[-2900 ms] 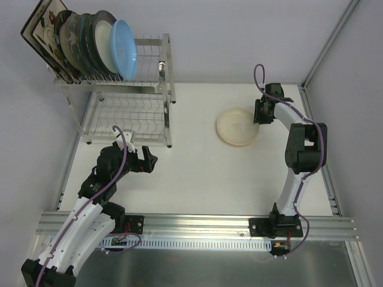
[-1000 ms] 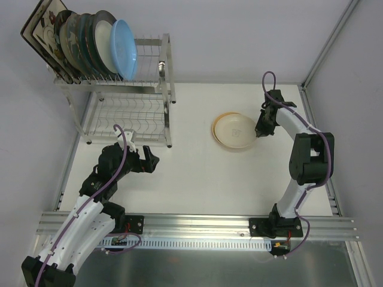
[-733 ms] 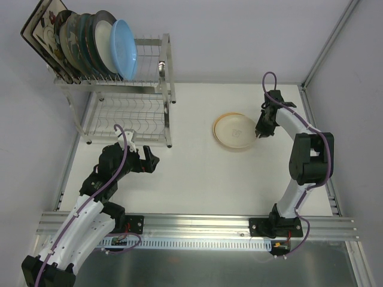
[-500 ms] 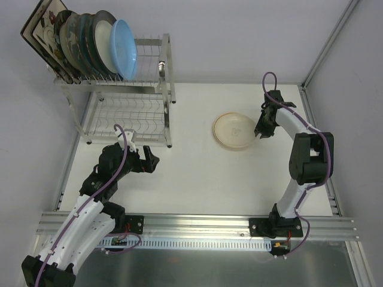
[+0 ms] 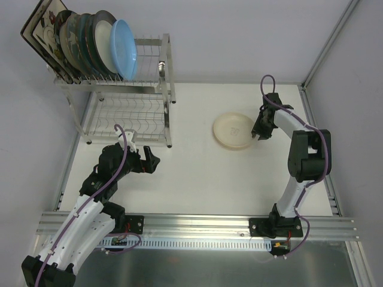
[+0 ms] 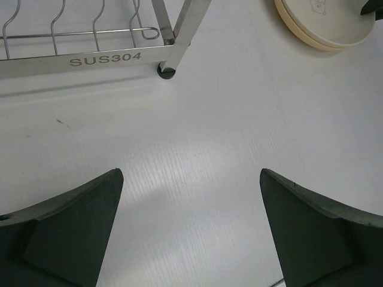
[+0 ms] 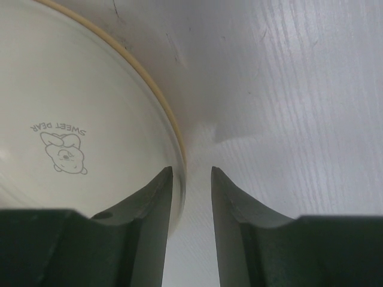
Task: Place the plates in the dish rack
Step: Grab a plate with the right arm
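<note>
2 pale yellow plates lie stacked flat on the white table (image 5: pixel 197 173), right of centre and well apart from the dish rack (image 5: pixel 128 122) at the far left. In the right wrist view the top plate (image 7: pixel 78 107) shows a small printed bear with the words SWEET BEAR, seen upside down. The right gripper (image 5: pixel 258 133) is down at the plate's right edge. Its 2 fingers are parted by a narrow gap, and the right gripper (image 7: pixel 191 173) straddles the rim without pinching it: bare table shows between the rim and the outer finger. The other plates stand on edge in the rack's upper tier, packed at its left end. A square floral plate (image 5: pixel 42 30) is outermost, dark teal plates (image 5: pixel 81 42) come next, and a light blue plate (image 5: pixel 125 48) is last on the right. The lower tier holds no plate. The left gripper (image 5: pixel 146 160) hovers above the table just in front of the rack's near right leg. Its jaws are spread wide with nothing between them. From the left wrist, the left gripper (image 6: pixel 190 176) faces the rack's bar (image 6: pixel 90 61) stamped SUS304, with the yellow plates (image 6: pixel 323 24) at the upper right.
</note>
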